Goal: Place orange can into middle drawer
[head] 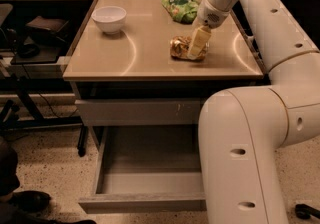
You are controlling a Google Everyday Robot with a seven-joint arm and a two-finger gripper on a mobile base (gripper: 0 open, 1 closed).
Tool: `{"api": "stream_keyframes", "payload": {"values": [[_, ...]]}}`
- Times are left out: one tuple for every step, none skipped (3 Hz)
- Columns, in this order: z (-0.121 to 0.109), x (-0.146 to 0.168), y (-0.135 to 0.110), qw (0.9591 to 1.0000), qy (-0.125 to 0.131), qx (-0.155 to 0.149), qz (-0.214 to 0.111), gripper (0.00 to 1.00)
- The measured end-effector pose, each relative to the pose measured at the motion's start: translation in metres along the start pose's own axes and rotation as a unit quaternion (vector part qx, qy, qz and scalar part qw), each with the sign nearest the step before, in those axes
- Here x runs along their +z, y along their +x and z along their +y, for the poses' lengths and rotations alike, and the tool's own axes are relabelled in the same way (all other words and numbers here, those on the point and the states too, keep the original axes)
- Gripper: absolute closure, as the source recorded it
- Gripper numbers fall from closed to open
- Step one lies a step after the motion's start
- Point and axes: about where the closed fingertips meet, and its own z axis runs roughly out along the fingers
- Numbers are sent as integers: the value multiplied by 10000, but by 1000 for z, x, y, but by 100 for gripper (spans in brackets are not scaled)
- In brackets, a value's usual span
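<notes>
The orange can (179, 48), shiny and mottled orange-gold, lies on its side on the tan tabletop (135, 55), right of centre. My gripper (198, 44) comes down from the upper right and sits right against the can's right end, overlapping it. The middle drawer (142, 203) is pulled out below the table, a grey box with a bare floor. My own white arm hides its right part.
A white bowl (109, 18) stands at the table's back left. A green snack bag (182, 5) lies at the back, just behind the can. A shut drawer front (135, 112) sits above the open drawer. Dark shelves and cables stand to the left.
</notes>
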Motion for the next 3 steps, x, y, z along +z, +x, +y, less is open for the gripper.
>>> {"api": "stream_keyframes", "payload": {"values": [[0,0,0,10000,0,0,0,42],[0,0,0,10000,1,0,-2,65],[-3,-2,-2,9999,79,-7,-128,89]]}}
